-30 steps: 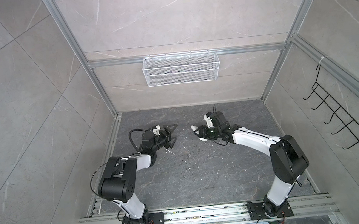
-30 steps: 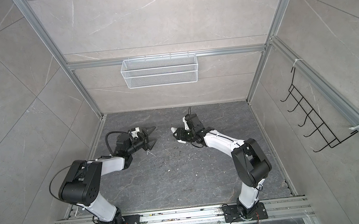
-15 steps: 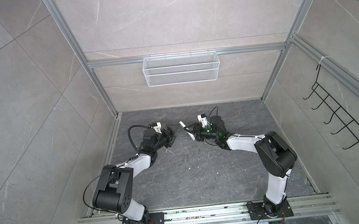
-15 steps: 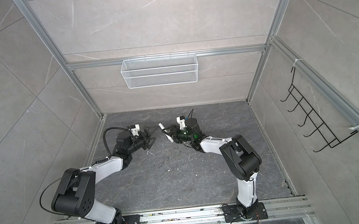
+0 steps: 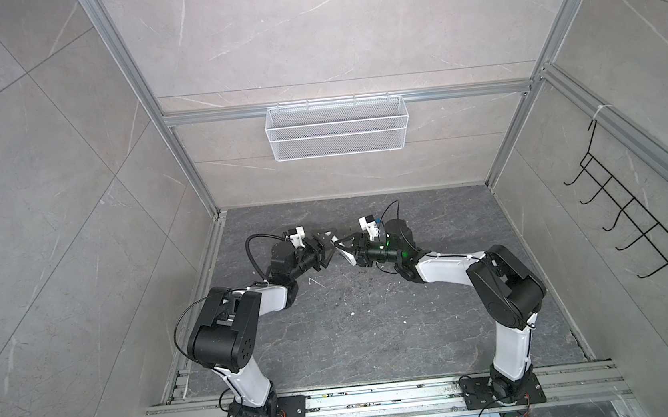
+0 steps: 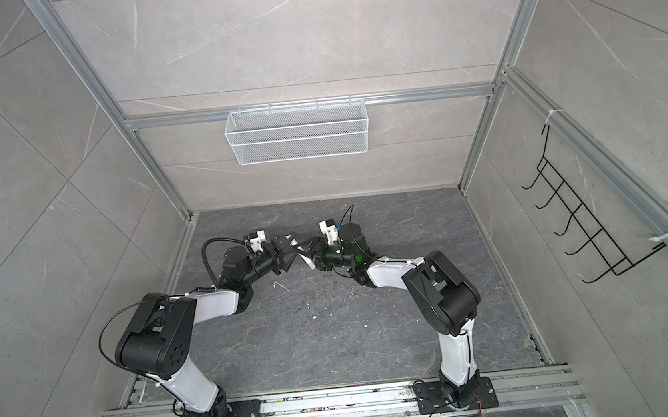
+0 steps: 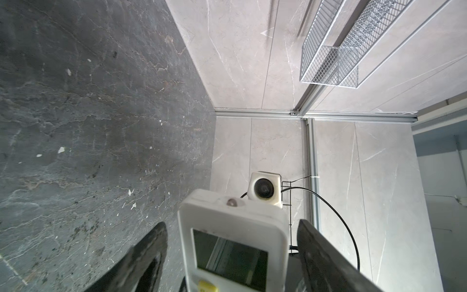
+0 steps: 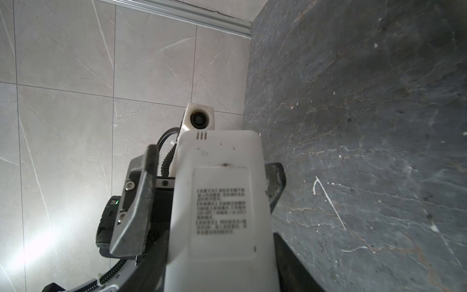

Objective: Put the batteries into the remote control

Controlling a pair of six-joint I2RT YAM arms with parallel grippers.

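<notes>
On the left, the left tool (image 5: 329,246) has moved only a little, and the right tool has come toward it; a second ago it stood well apart from its partner. Its fingers (image 7: 149,255) were then spread very wide, and now they have started to narrow. They are not yet closed: in the left wrist view I see a strip of background on each side between the fingers and the remote control (image 7: 232,242), wider on one side, only thin on the other. So this tool is open around the display end of the handset and grips nothing yet.

In the middle, the remote control (image 5: 345,255) (image 6: 305,259) seems held off the table between the two tools, in both top views. Its display (image 7: 230,255) faces the left wrist camera; its back, with a printed label (image 8: 221,209), faces the right wrist camera.

On the right, the right tool (image 5: 359,249) holds the other end of the remote control at a middle width, and it has carried it toward the left since a second ago.

I think this is a handover, or a second hold to steady the handset, so that the back can be worked on. The batteries I cannot find in any view, so I judge the loading itself has not started. If the right tool lets go before the left one is closed, the remote control may fall.
</notes>
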